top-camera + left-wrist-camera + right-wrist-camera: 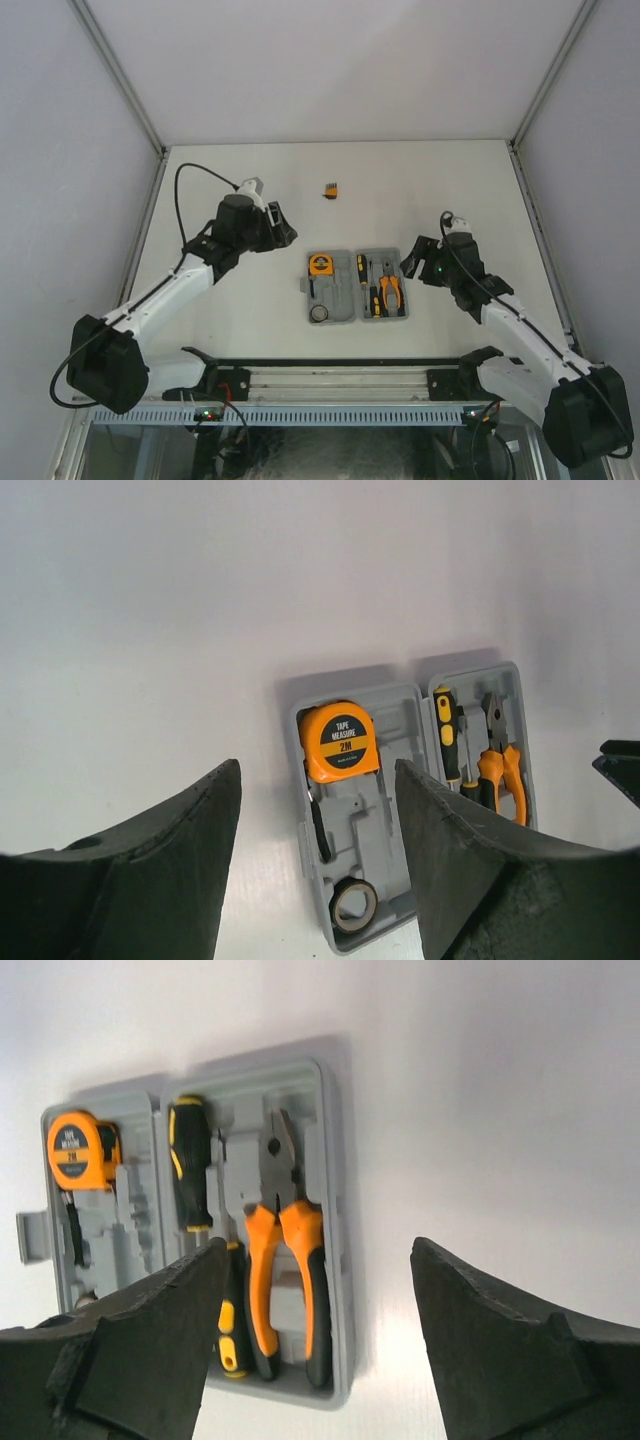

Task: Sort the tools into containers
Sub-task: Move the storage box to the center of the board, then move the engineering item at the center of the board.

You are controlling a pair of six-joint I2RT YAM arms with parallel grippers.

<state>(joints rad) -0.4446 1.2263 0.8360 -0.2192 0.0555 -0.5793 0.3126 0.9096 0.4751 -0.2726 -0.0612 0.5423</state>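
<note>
Seemingly only the block (331, 189), far beyond the case (337, 292), lies unsorted; the right gripper, spread empty like the left gripper, should fetch it.

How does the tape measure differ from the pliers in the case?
The tape measure is compact and rounded; the pliers are long and slim. In the top view the tape measure sits in the left half of the case, the pliers in the right. The tape measure bears a round black label; the pliers have a grey metal head. Both are orange and lie inside the open case.
</note>
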